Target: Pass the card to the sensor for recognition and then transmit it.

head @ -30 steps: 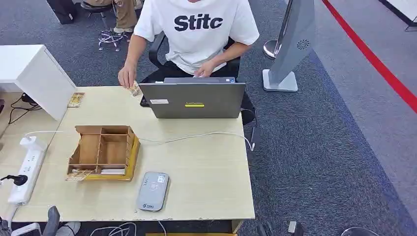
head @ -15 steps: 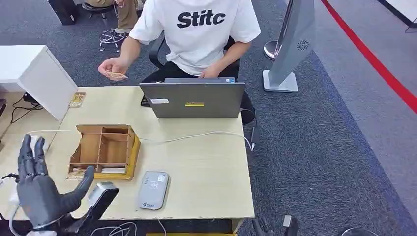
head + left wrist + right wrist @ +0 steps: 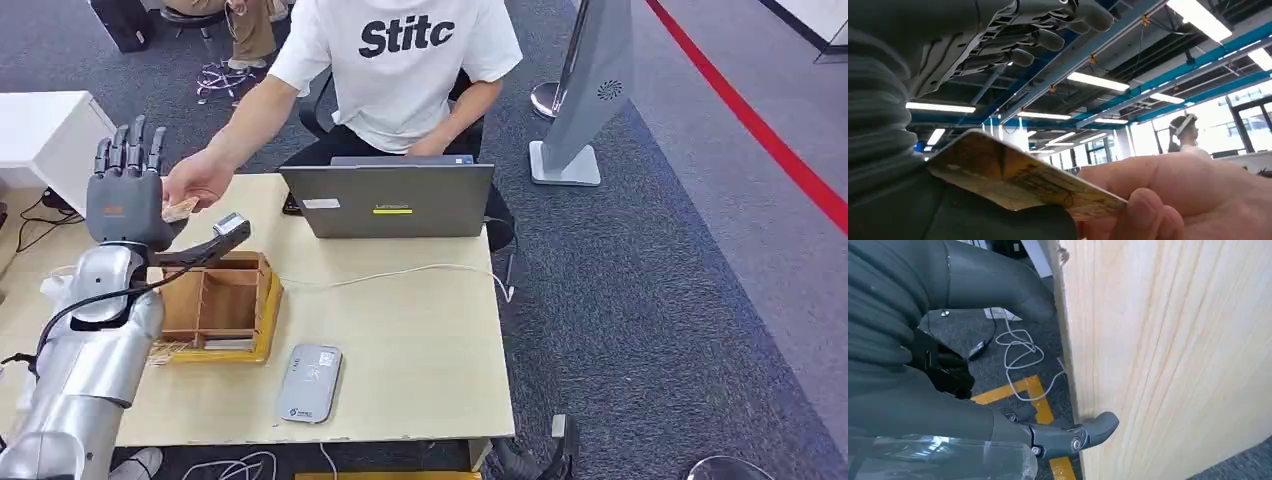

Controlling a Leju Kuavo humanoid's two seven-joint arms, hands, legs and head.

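— Grey carpet [image 3: 640,300] all round, red line [image 3: 750,110] running across the far right. Pale wooden table [image 3: 400,350] in the middle. Anything big on it?

— Grey laptop [image 3: 388,200] at the far edge, lid towards the robot. Seated behind it, person in a white T-shirt [image 3: 405,60]. Wooden divided box [image 3: 215,305] left of centre, a white cable [image 3: 400,273] trailing across from it. Grey sensor pad [image 3: 308,384] near the front edge, just beside the box, not touching.

— And the left hand [image 3: 125,195]?

— Raised above the table's far left corner, palm away from the camera, fingers [image 3: 128,150] straight up and slightly apart, wrist camera stuck out sideways over the box. Gripping nothing.

— Card [image 3: 181,209]?

— Pinched in the person's hand [image 3: 200,180], right against the robot's palm. Seen from the left wrist, a yellowish card [image 3: 1018,177], roughly flat, long axis running from the person's fingertips towards the robot's palm, free end pointing at the palm. Touching the palm or not, cannot tell.

— Right hand [image 3: 998,425]?

— Hanging low beside the table edge, dark fingers [image 3: 1093,430] extended, nothing held.
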